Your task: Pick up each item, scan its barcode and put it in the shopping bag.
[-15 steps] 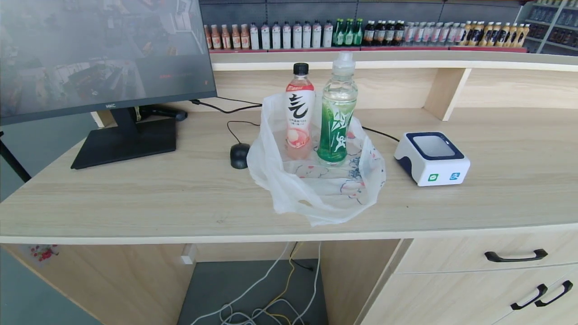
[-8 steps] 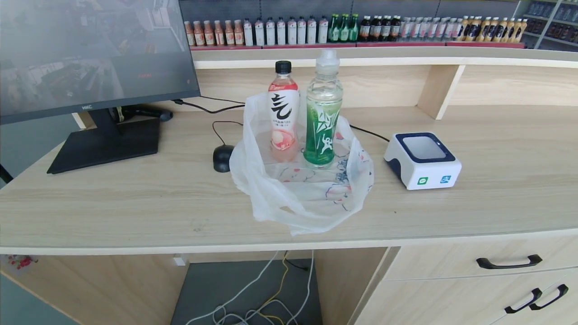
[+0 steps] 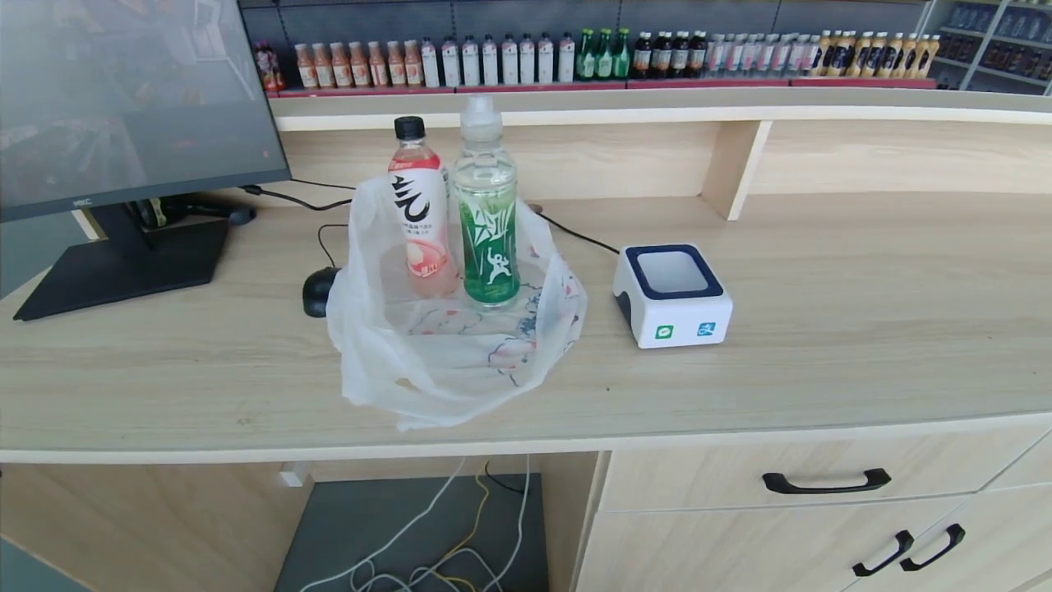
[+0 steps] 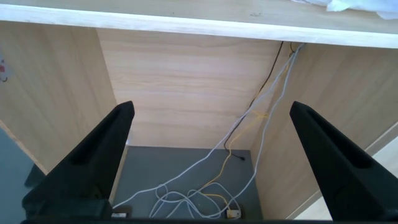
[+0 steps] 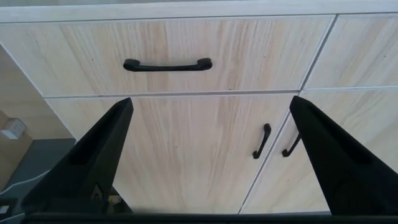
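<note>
Head view: pink bottle (image 3: 421, 222), green bottle (image 3: 487, 222) upright in shopping bag (image 3: 394, 362).

Lit brightly and evenly across the counter (image 3: 822, 329); only soft, faint shadows under the shopping bag (image 3: 460, 370); pale reflections over the monitor (image 3: 123, 90); dimmer beneath the counter; slightly bowed toward the head view's edges.

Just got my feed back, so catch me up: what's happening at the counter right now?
Nothing is being handled. The pink bottle and the green bottle stand upright side by side in the plastic bag on the counter, with the scanner just right of it. Both claws are open and empty below the counter edge: the left claw faces the cable nook, the right claw the drawer fronts.
</note>
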